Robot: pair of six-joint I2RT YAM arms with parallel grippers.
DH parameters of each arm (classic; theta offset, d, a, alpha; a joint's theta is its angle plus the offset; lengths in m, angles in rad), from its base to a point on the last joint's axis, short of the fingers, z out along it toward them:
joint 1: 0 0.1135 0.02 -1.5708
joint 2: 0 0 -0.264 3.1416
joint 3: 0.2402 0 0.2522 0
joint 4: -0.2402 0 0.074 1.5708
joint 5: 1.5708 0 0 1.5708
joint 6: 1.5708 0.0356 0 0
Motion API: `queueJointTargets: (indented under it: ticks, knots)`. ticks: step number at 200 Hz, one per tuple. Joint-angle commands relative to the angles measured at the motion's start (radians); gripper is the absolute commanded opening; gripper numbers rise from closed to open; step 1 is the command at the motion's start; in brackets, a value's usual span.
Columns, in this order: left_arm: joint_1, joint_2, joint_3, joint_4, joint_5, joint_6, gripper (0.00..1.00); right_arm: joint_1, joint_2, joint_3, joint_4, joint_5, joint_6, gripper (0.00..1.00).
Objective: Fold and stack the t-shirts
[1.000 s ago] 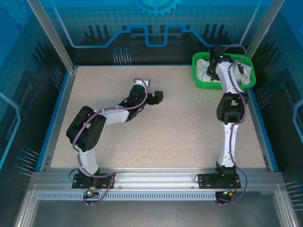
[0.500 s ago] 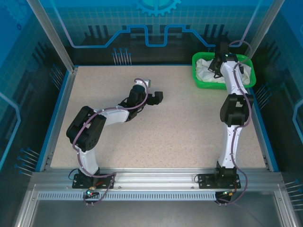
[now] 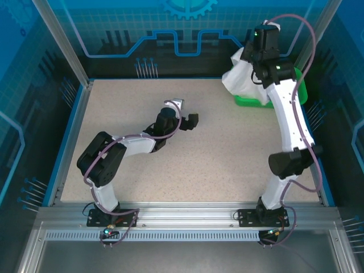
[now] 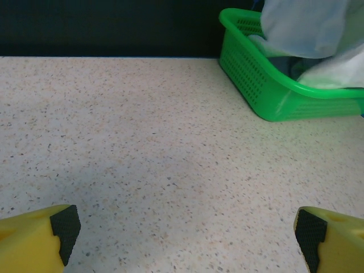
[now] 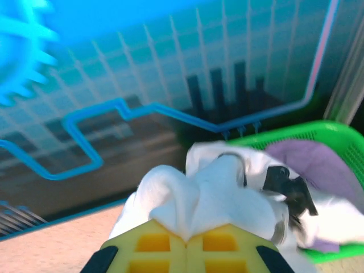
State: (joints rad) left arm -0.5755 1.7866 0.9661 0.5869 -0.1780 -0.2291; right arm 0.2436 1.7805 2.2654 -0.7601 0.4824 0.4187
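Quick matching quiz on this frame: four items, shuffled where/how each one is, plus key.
1 white t-shirt
2 lavender t-shirt
3 left gripper
4 green basket

A open, low over the table
B at the table's far right corner
C hanging from the shut right gripper
D lying in the green basket

Pairs: 1-C, 2-D, 3-A, 4-B

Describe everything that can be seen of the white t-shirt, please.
The white t-shirt is soft, thin cloth, bunched up, with a black print on one fold. The right gripper is shut on a pinch of it and holds it up over the far right corner of the table. It hangs in loose folds, and its lower end reaches into the green basket, touching a lavender shirt. Sleeves and collar cannot be told apart.
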Motion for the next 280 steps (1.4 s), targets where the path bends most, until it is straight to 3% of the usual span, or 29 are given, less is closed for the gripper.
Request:
queueJointTargets:
  ticks: [1,22,50,92,106,119,129,160,174,203,222,250,280]
  knots:
    - [-0.03,-0.132,-0.006,0.031,-0.082,0.057,0.99,0.057,-0.138,0.02,0.095,0.033,-0.073,0.0]
    - [-0.045,-0.272,-0.01,-0.053,-0.094,0.04,0.99,0.118,-0.233,0.006,0.1,-0.051,-0.093,0.0]
    - [-0.048,-0.452,0.013,-0.289,-0.121,-0.05,0.99,0.19,-0.295,0.009,0.059,-0.168,-0.084,0.0]
    - [-0.046,-0.702,-0.049,-0.573,-0.197,-0.207,0.99,0.283,-0.208,0.015,-0.042,-0.243,-0.061,0.0]
    - [-0.045,-0.751,-0.05,-0.68,-0.218,-0.259,0.99,0.289,-0.13,0.019,-0.102,-0.312,-0.048,0.12]
    - [-0.042,-0.785,-0.056,-0.778,-0.247,-0.301,0.99,0.288,-0.04,0.046,-0.187,-0.35,-0.043,0.36]
    - [-0.031,-0.806,-0.064,-0.847,-0.255,-0.341,0.99,0.287,0.031,0.076,-0.26,-0.34,-0.038,0.49]
    - [0.035,-0.849,-0.106,-1.006,-0.16,-0.448,0.99,0.211,0.181,0.148,-0.476,-0.349,-0.015,0.6]
    - [0.053,-0.841,-0.117,-1.053,-0.069,-0.463,0.99,0.165,0.104,-0.012,-0.438,-0.41,0.003,0.6]
    - [0.047,-0.774,-0.166,-1.043,0.241,-0.464,0.99,0.128,-0.204,-0.576,-0.196,-0.475,0.059,0.66]
    - [-0.022,-0.686,-0.171,-1.028,0.37,-0.457,0.97,0.124,-0.322,-0.841,-0.164,-0.48,0.085,0.67]
    - [-0.183,-0.524,-0.1,-1.064,0.37,-0.426,0.92,0.121,-0.388,-1.108,-0.168,-0.506,0.093,0.67]
    - [-0.257,-0.374,-0.061,-1.026,0.347,-0.452,0.83,0.122,-0.441,-1.296,-0.122,-0.591,0.131,0.64]
